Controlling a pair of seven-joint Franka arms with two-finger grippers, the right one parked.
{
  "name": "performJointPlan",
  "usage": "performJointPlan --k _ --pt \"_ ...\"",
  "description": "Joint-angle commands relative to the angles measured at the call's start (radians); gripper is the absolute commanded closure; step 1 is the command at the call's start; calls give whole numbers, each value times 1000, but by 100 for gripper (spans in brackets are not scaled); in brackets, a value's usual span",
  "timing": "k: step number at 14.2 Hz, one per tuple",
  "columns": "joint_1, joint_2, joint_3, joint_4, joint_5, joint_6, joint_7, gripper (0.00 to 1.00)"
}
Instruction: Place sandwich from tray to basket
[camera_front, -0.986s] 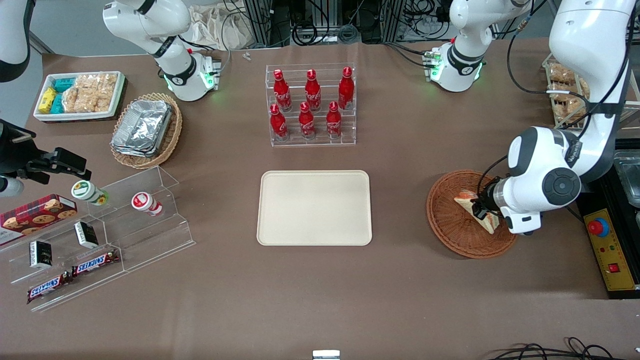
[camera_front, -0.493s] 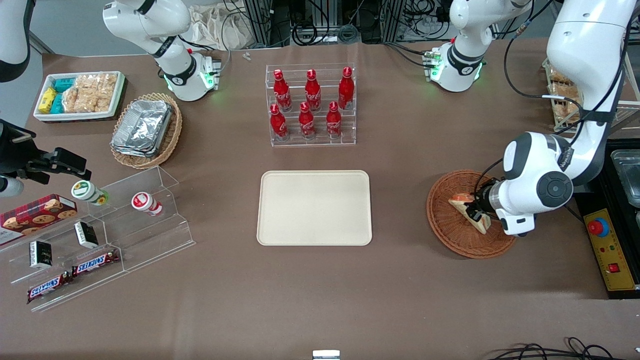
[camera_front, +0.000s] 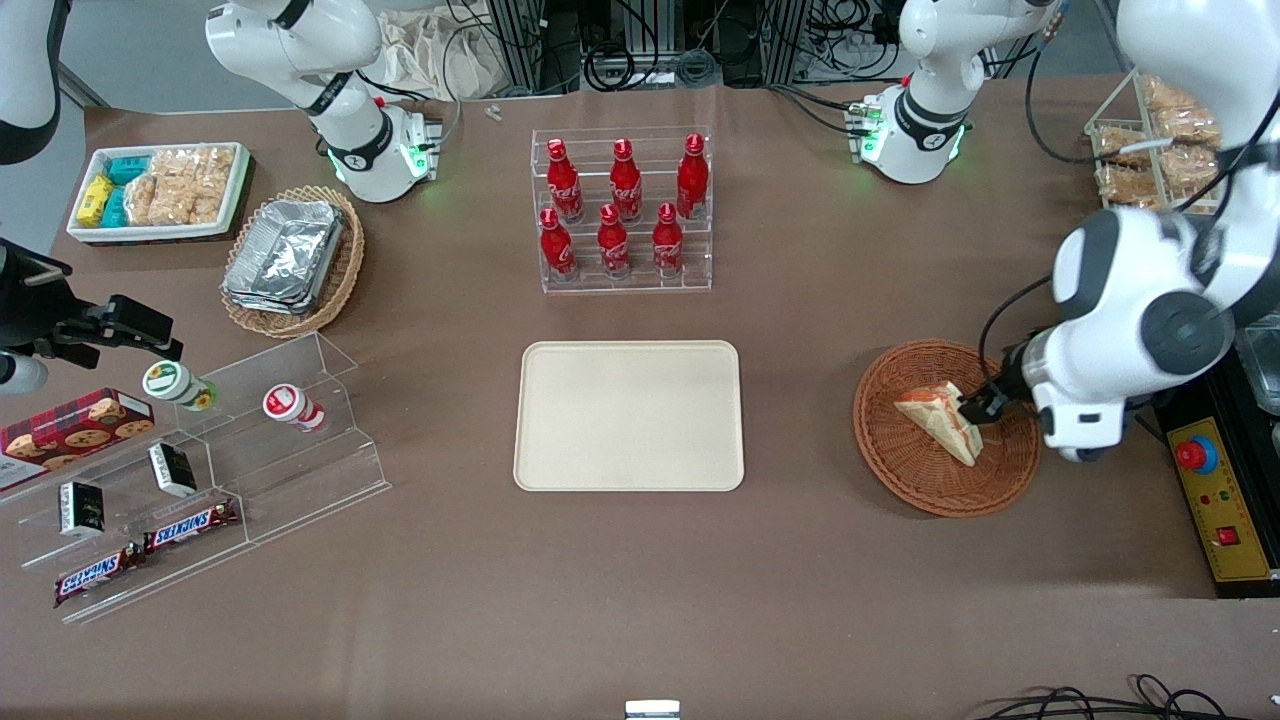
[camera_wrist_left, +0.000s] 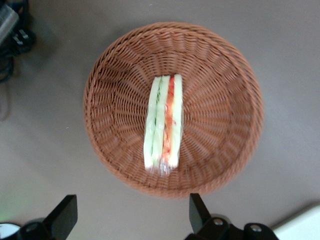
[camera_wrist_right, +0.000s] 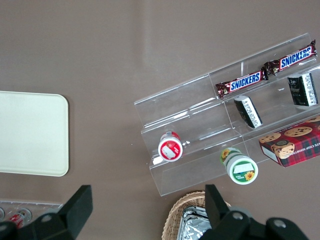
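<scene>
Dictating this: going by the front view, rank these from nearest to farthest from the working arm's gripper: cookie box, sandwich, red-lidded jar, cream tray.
The gripper hovers, open, near the basket rim.
1. Sandwich: in the basket.
2. Cream tray: mid-table.
3. Red-lidded jar: on the clear rack.
4. Cookie box: farthest toward the parked arm's end.

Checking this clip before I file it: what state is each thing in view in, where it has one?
Round brown wicker basket: occupied
White-bread sandwich wedge: wrapped, in basket
Black left gripper: open, raised near the sandwich
Rectangular cream tray: bare
Silver foil package: closed
Small red-lidded tub: closed
Green-and-white tub: closed
</scene>
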Motion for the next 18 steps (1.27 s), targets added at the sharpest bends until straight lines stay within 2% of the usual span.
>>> performJointPlan --k 1,3,6,7,10,12,14,18 --pt "23 -96 0 49 -74 -77 230 0" --pt "69 -150 0 96 -149 -174 411 0" --pt "76 -150 26 230 -165 -287 667 0" --pt "35 -146 80 262 -165 -304 723 0" --pt "-255 -149 340 276 -157 -288 742 0" --pt "-367 -150 436 298 -157 -285 732 0" --pt "-440 -173 494 284 -151 -324 746 0" --pt "-438 -189 493 294 -148 -371 817 0"
